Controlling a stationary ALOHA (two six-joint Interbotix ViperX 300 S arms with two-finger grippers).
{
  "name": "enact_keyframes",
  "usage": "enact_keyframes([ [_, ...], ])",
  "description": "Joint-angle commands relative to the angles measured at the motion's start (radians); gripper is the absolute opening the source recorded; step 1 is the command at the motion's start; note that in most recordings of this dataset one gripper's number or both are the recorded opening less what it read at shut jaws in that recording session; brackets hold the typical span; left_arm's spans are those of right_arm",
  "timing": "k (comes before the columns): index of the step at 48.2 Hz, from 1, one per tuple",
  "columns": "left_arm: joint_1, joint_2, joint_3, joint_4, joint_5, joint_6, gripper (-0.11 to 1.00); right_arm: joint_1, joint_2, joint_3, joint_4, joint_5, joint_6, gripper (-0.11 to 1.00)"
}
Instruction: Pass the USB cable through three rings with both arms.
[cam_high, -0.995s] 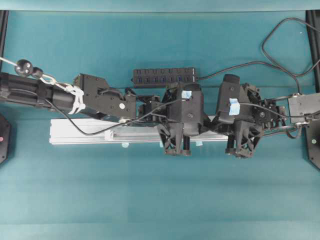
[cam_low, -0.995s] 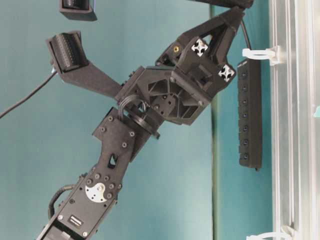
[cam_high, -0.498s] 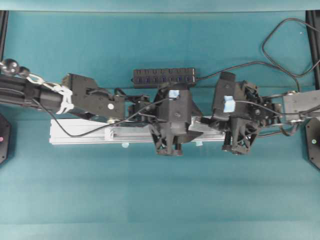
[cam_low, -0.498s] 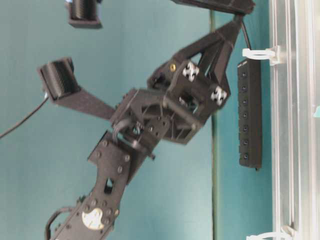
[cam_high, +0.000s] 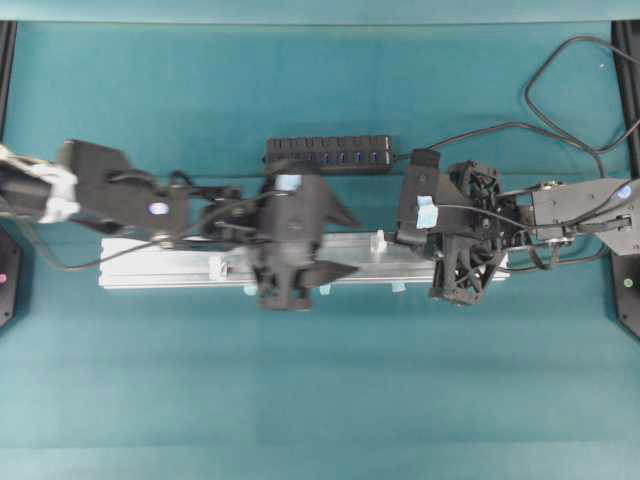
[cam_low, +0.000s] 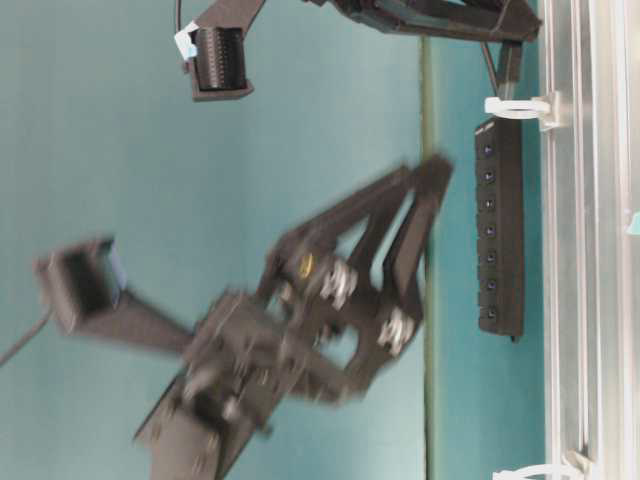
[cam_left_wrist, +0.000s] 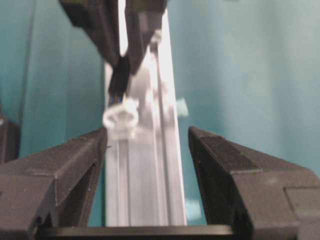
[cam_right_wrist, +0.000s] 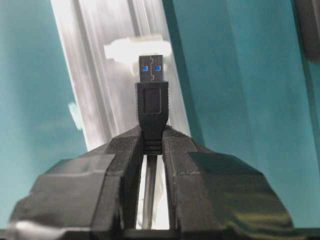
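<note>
Arms reach in over the rail (cam_high: 180, 262) from both ends. Right gripper (cam_right_wrist: 152, 150) pinches the plug (cam_right_wrist: 151, 102), tip just short of a ring (cam_right_wrist: 135, 47). Left gripper (cam_left_wrist: 147, 150), closer a second ago, has released and withdrawn leftward.

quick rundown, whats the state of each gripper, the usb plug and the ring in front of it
left gripper: open, holding nothing, rail between its fingers
right gripper: shut on the USB plug
USB plug: held, tip pointing at a ring, not through it
ring: upright on the rail, nothing in it
</note>
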Motion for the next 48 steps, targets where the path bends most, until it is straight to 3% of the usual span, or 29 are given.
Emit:
enact_keyframes([
  [1, -0.002, -0.052, 0.023, 0.003, -0.009, -0.003, 0.69, -0.002, -0.003, -0.014, -0.005, 0.006, -0.012, -0.04],
  [32, 0.015, -0.118, 0.089, 0.003, -0.003, -0.008, 0.69, -0.002, 0.034, -0.032, -0.005, 0.0, -0.017, -0.04],
  [48, 0.026, -0.11, 0.089, 0.003, -0.005, -0.009, 0.69, -0.002, 0.083, -0.077, -0.005, -0.072, -0.035, -0.04],
])
